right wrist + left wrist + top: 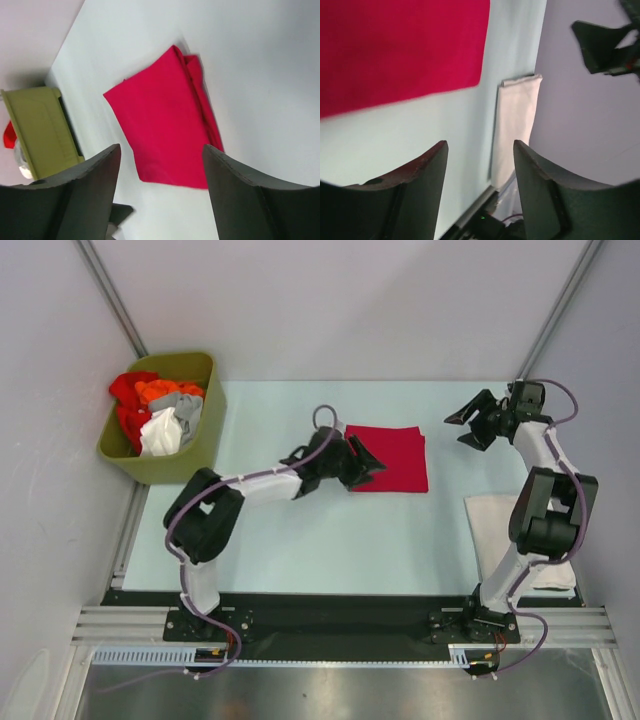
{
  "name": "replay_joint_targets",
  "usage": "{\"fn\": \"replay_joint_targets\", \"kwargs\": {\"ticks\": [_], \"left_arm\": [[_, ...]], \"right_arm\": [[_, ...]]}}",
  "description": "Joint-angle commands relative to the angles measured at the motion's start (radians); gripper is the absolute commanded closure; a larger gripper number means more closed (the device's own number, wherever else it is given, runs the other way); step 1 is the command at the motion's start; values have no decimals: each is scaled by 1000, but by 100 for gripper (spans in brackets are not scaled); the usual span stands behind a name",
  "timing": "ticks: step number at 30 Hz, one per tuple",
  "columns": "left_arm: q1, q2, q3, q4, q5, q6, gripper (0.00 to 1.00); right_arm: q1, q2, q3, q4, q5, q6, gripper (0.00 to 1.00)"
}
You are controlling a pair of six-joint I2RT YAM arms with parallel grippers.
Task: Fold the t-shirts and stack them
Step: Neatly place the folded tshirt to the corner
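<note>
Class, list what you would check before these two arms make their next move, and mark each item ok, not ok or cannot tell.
1. Left gripper empty, jaws apart: ok.
2. Right gripper empty, jaws apart: ok.
3. Crimson-red cloth t-shirt folded flat on the table: ok.
4. Off-white cloth t-shirt fully folded: cannot tell, the right arm hides part.
5. These two stacked: not ok, they lie apart.
6. Olive-green plastic bin emptied: not ok, crumpled shirts inside.

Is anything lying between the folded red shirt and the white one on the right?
No. Only bare pale tabletop separates the red shirt from the white shirt, clearest in the top view; the left wrist view shows the same gap.
</note>
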Motion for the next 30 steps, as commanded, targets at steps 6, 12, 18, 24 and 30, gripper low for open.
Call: {"fn": "replay_joint_targets", "kwargs": {"ticks": [6, 12, 18, 24, 30], "left_arm": [[-200, 177, 182, -54, -316, -467, 34], [-262, 254, 231, -85, -449, -651, 33], [-300, 338, 288, -82, -551, -801, 34], [-325, 433, 401, -115, -637, -941, 39], [-322, 465, 459, -206, -671, -964, 45]], "right_arm": [[8, -159, -21, -171, 153, -73, 20], [15, -220, -12, -189, 210, -81, 14], [35, -193, 28, -226, 257, -133, 11], [83, -164, 67, -245, 374, -217, 5], [92, -124, 123, -261, 394, -256, 4]]}}
